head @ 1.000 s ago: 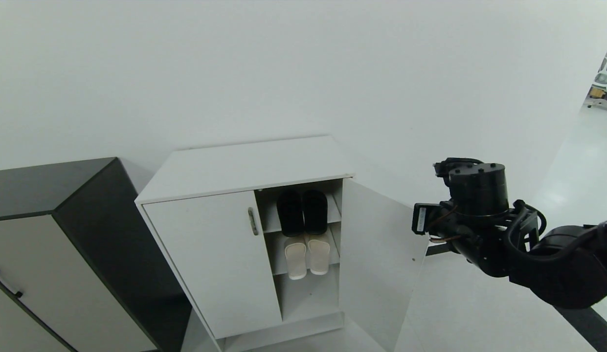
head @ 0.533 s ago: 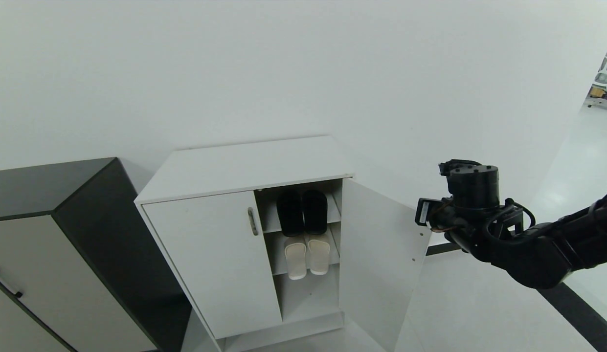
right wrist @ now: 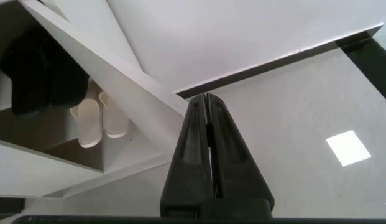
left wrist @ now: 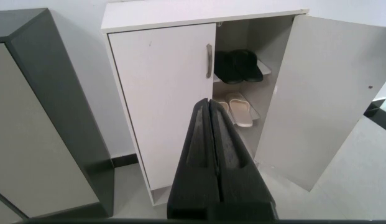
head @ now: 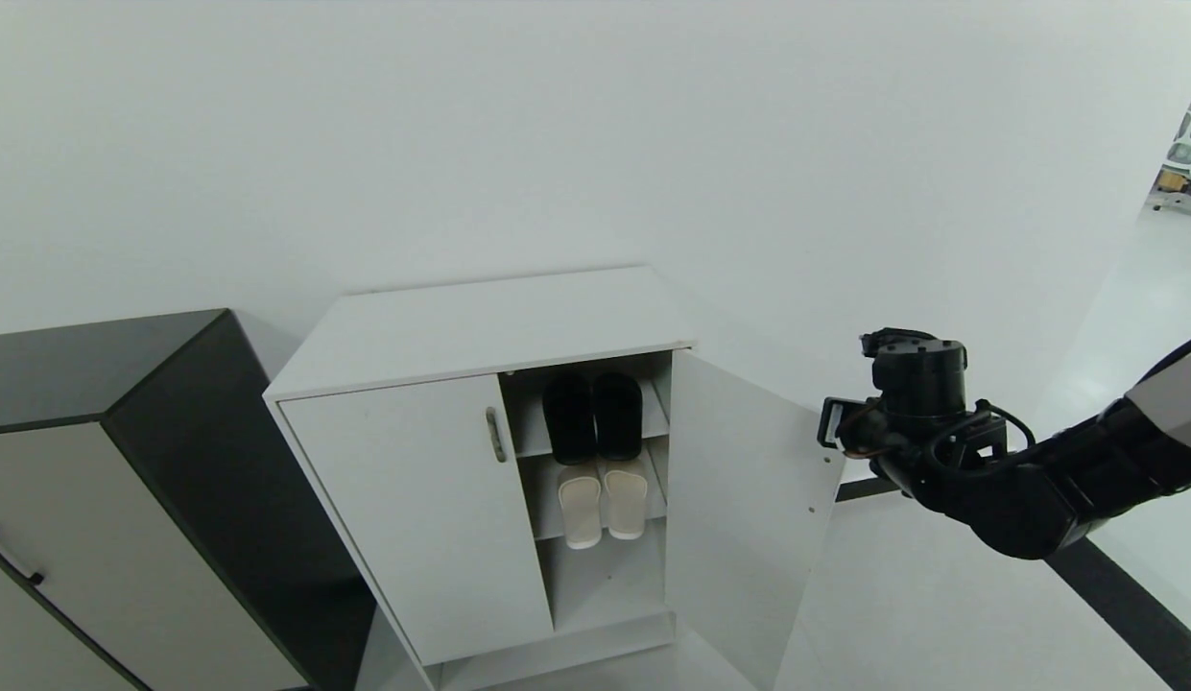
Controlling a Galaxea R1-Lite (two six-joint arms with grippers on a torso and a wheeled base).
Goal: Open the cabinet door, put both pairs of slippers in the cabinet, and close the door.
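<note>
The white cabinet (head: 480, 326) stood against the far wall (head: 595, 134), and its right-hand door (head: 749, 509) was swung wide open, its free edge out toward the near right. Both pairs were inside. The black slippers (head: 592, 415) sat side by side on the top shelf. The white slippers (head: 603, 499) sat side by side on the middle shelf right below them, their ends hanging a little over the shelf's front edge. The bottom compartment showed bare board. The left-hand door (head: 422, 518) was shut, with its slim vertical handle (head: 496, 434) near its inner edge.

Out on the right, the right gripper (right wrist: 208, 102) hung just beside the open door's free edge, about level with the door's upper part. Its fingers were pressed flat together with nothing between them. Whether it touched the door could not be told. The left gripper (left wrist: 209, 106) was held out in front of the cabinet, apart from it, its fingers also pressed together and empty.

Left of the white cabinet, just beside it, stood a dark cabinet (head: 173, 432) with a pale front. A black strip (head: 1132, 605) ran across the pale floor (head: 940, 614) on the right
</note>
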